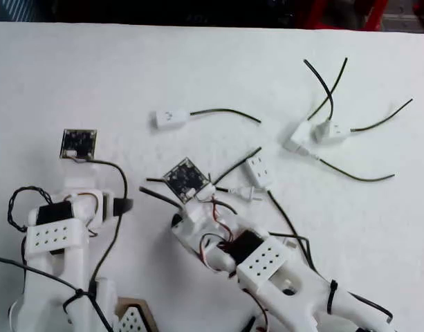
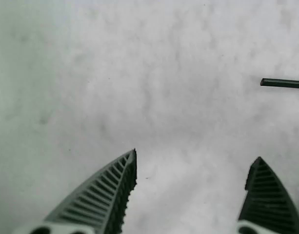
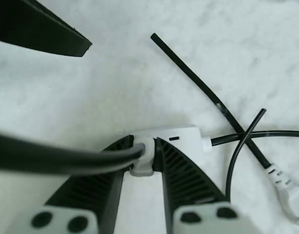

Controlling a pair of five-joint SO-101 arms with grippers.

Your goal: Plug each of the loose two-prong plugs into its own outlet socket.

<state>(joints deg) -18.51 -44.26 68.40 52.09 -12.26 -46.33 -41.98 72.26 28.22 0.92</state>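
My right gripper (image 3: pixel 143 146) is shut on a small white plug (image 3: pixel 164 138), its ribbed black fingers (image 3: pixel 181 170) pinching the plug's collar just above the table. A thin black wire (image 3: pixel 256 135) runs out of the white socket under the plug. My left gripper (image 2: pixel 193 163) hangs open over bare table with nothing between its fingers; a black wire end (image 2: pixel 283 83) lies beyond it. In the high view a white socket block (image 1: pixel 259 171) lies in front of the right arm (image 1: pixel 267 266), with a small white plug (image 1: pixel 243 192) beside it. Another white socket block with a black wire lies farther back.
Two more white connectors (image 1: pixel 298 136) (image 1: pixel 331 131) with black wires lie tangled at the back right. The left arm (image 1: pixel 56 235) stands at the near left. A loose black wire (image 3: pixel 203 87) crosses the table near the held plug. The table (image 1: pixel 73 76) is white.
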